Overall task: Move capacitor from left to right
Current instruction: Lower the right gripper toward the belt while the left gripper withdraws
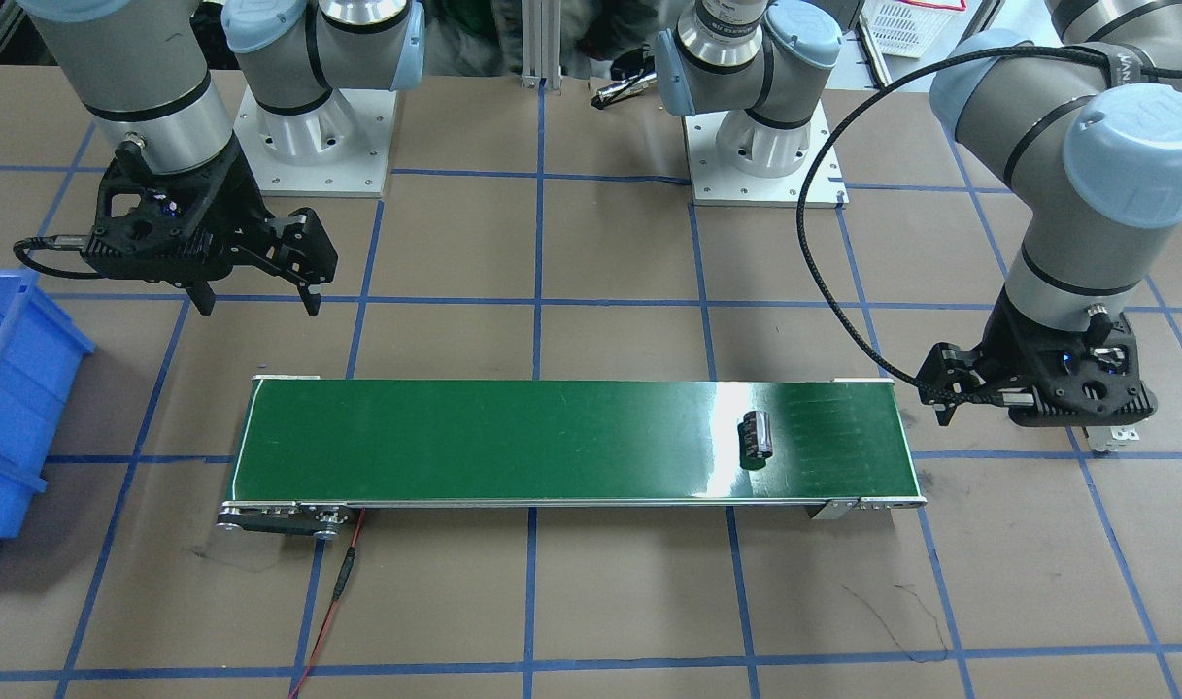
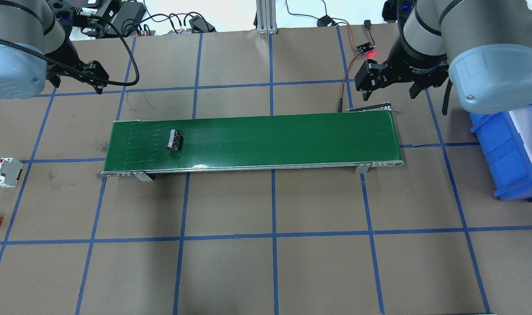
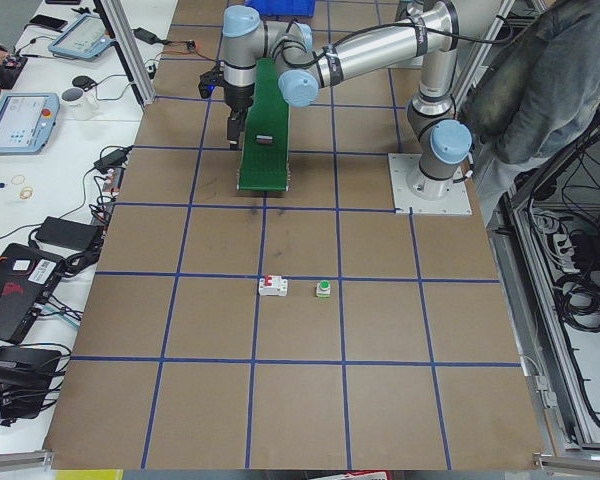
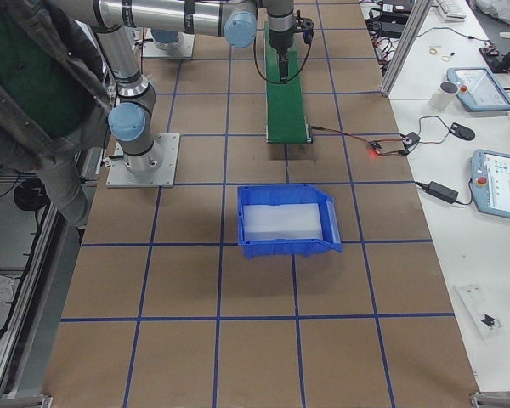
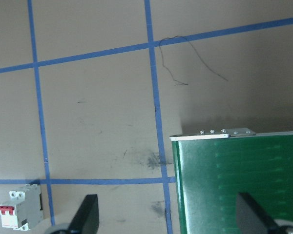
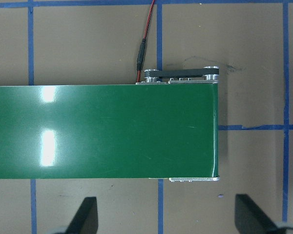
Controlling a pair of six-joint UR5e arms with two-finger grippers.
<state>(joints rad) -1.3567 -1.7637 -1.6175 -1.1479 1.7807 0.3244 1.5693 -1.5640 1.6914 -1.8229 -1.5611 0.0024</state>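
Capacitor (image 2: 175, 140) lies on its side on the green belt (image 2: 292, 138), toward the belt's end on my left. Its length runs roughly across the belt, and pale markings show along the black body. It rests free, and neither of my grippers touches it. My left gripper (image 5: 168, 220) hangs above the brown table (image 2: 266, 271), off that same end of the belt and near its corner. Both fingers (image 5: 88, 217) show at the bottom of the left wrist view, spread wide, with only bare table and the belt's edge between them. It grips nothing. From the front-facing view it sits out past the belt's end, apart from the capacitor. My right gripper (image 6: 167, 220) hangs by the belt's other end, raised off the surface, its fingers likewise wide apart and empty. The right wrist view looks straight down on that end of the belt, with the roller bracket at its corner and glare on the green. A red wire (image 6: 145, 34) leads away from the bracket across the table. A blue bin (image 2: 510, 148) stands on the table past the right end of the belt, well apart from the capacitor. A white breaker (image 2: 3, 172) with red switches sits on the table out beyond the left end. A small button (image 3: 323, 290) with a green cap sits near it, not touching.
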